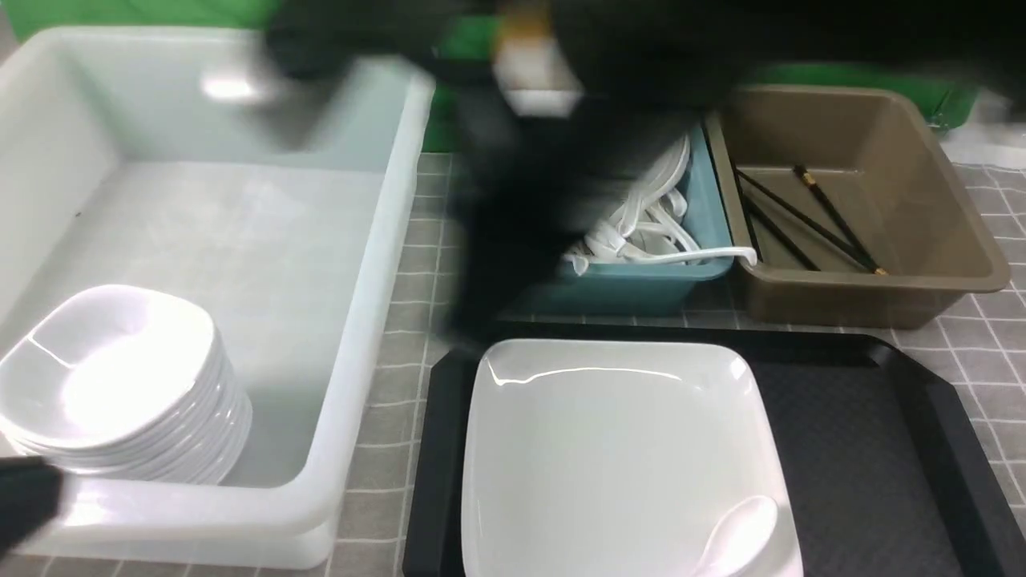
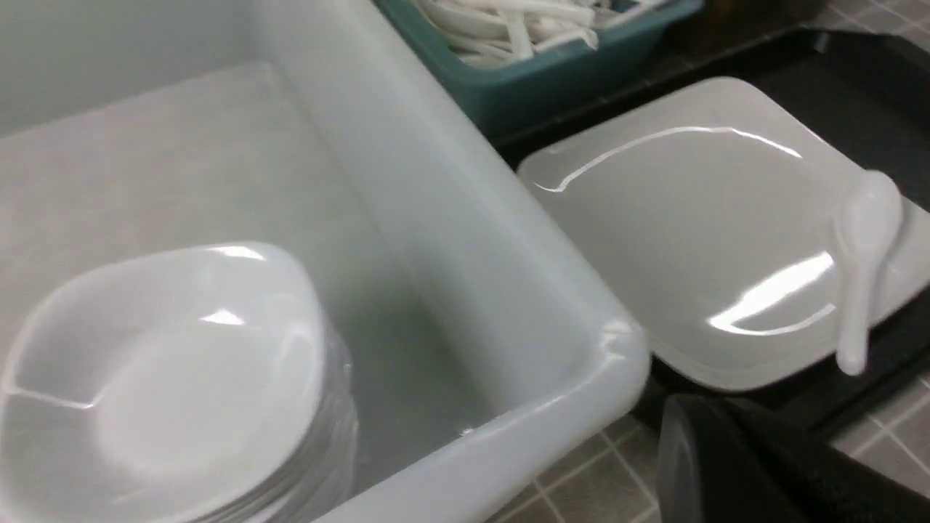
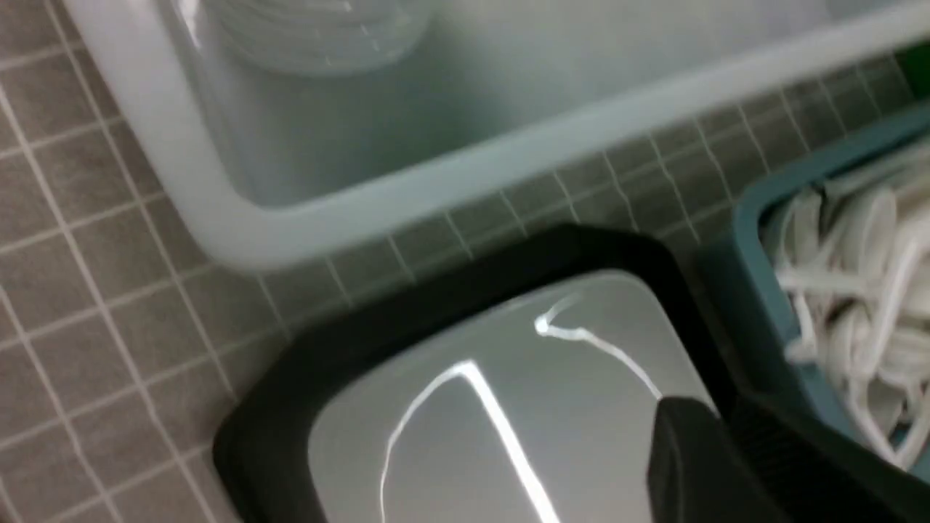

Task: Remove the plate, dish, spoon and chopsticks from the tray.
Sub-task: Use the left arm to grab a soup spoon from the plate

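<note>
The large white plate lies on the left half of the black tray. A white spoon rests on the plate's near right corner. Black chopsticks lie in the brown tub; none show on the tray. No small dish shows on the tray; a stack of small dishes stands in the white tub. My left gripper hovers by the tub's near edge and the stack of dishes, with only a dark finger showing. My right gripper hangs over the plate's far corner. The right arm is a black blur in the front view.
A teal tub full of white spoons stands behind the tray, next to the brown tub. The right half of the tray is bare. A grey checked cloth covers the table.
</note>
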Available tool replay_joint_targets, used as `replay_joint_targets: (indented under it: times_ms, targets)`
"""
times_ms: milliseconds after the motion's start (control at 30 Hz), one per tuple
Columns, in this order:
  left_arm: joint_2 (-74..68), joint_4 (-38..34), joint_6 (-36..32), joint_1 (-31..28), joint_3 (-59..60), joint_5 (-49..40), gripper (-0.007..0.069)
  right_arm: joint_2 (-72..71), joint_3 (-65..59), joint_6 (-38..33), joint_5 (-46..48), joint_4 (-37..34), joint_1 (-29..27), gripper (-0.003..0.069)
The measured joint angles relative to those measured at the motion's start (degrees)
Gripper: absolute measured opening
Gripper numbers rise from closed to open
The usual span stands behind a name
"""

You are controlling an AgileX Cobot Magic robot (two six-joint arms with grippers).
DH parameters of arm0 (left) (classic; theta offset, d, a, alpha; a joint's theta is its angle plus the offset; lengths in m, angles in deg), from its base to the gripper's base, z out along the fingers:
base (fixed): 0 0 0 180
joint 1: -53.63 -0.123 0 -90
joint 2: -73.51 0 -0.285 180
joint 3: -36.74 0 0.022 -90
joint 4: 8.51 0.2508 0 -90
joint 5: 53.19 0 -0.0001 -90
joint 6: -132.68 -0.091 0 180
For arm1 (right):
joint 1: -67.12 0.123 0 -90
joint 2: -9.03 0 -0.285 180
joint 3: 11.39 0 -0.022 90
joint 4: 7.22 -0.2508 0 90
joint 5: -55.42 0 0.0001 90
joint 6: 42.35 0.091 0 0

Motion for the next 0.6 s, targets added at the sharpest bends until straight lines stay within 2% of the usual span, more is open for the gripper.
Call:
replay_joint_targets:
  times_ms: [100,233,367,467,600]
  targets:
    - [-8.59,-3.62,-2.04,1.95,0.00,0.59,0.0009,-13.13,-14.14,4.75,-0.10,0.28,-2.93,0.0102]
    - [-21.33,-4.06,-4.47,4.09,0.00,3.27,0.0009,-27.32,-30.94,9.95,-1.01,1.13,-5.68,0.0102]
    - [-35.41,-5.58,-4.90,6.46,-2.34,5.59,0.0009,-40.67,-42.31,15.08,-4.65,1.30,-6.19,0.0105]
    - [-44.20,-8.12,-4.75,11.13,-6.39,6.69,0.0009,-48.13,-47.93,16.78,-6.10,1.26,-6.19,0.0107]
    - [-54.70,-6.12,0.06,23.21,-16.01,9.79,0.0000,-58.62,-53.57,18.68,-6.32,1.18,-6.19,0.0111]
